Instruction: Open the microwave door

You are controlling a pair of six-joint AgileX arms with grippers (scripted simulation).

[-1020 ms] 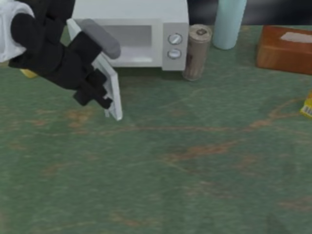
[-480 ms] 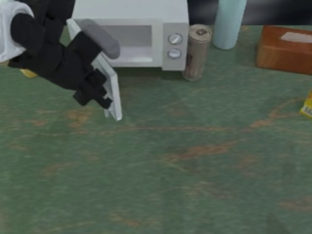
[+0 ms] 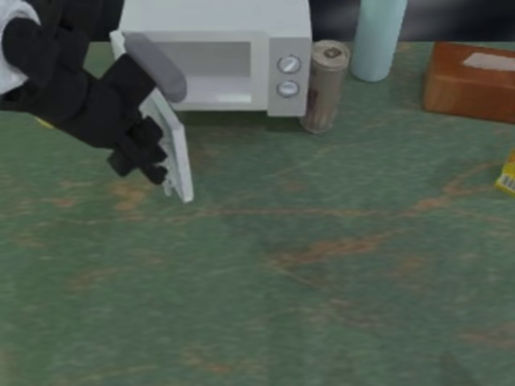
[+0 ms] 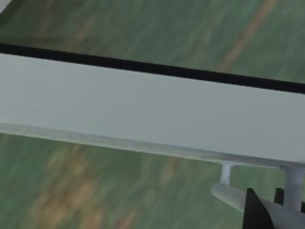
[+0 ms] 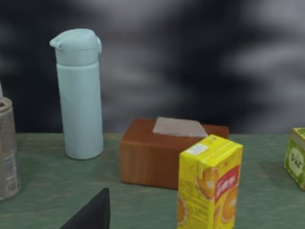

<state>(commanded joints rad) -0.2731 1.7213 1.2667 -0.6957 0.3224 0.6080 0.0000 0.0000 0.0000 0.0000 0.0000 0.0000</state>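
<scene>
Left end effector (image 3: pixel 165 170) grips outward-swung microwave door (image 3: pixel 179 157).

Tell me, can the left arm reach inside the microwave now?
Probably yes. The microwave door is swung wide, so the microwave cavity shows open. But the left gripper is at the door's outer end by the handle, so it would have to let go and come around first.

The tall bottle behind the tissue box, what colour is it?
Pale mint blue, lid included. The bottle shows best in the right wrist view.
</scene>
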